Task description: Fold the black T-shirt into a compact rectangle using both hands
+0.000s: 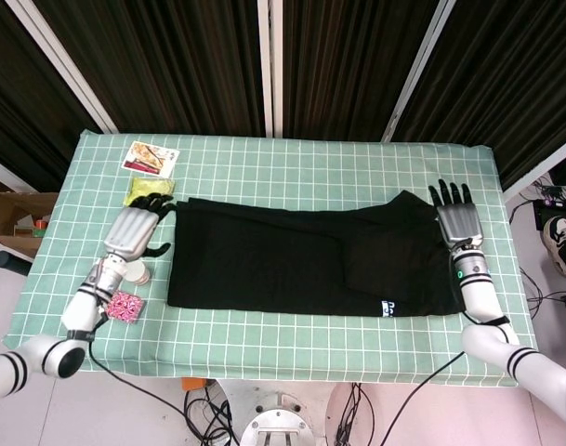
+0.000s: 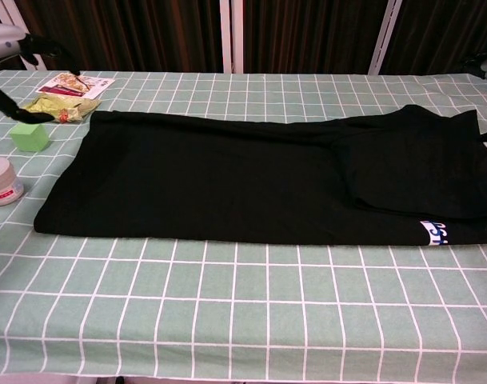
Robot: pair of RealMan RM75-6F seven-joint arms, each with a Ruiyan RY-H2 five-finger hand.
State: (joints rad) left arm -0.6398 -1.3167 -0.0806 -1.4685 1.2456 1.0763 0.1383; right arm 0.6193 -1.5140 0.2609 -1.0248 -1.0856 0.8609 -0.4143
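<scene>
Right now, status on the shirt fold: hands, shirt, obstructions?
Left hand open, off the shirt's left edge. Right hand open at the right edge. Black T-shirt flat, long band, sleeve folded in. Small white jar beside the left edge.

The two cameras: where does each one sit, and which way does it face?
Head view: high, looking down on the whole table; both arms show, left hand and right hand.
Chest view: low at the near edge, looking across the table; only hand edges at the corners.
Both show the black T-shirt.
</scene>
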